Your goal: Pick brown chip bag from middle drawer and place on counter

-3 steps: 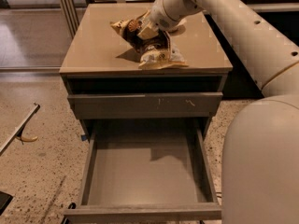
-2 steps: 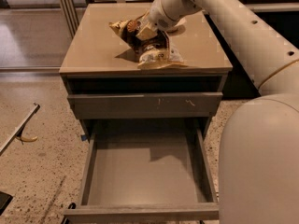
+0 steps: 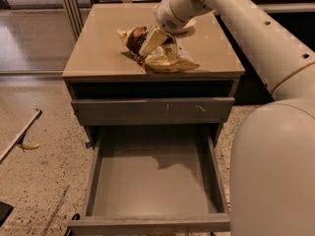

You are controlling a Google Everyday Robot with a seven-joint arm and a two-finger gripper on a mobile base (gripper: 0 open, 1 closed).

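Plainly the robot's pale arm (image 3: 236, 14) fills the right side because it reaches from low right up over the cabinet to the far part of the counter (image 3: 98, 48), where the job ends. Below it the middle drawer (image 3: 147, 181) stands pulled well out, its smooth grey floor bare, which fits a bag already lifted from it. The scratched drawer front (image 3: 147, 111) above is closed. The brown chip bag (image 3: 167, 60) lies crumpled on the counter near the front edge, right of centre, resting on the slab and not hanging in the air. The gripper (image 3: 153, 41) sits right on the bag's upper left part (touching it, by the look). It has let go of the bag. I judge the placing nearly done, with only withdrawal left. The counter is glossy beige and flat, so the light bag should stay put. Speckled terrazzo floor (image 3: 44, 181) spreads to the left.
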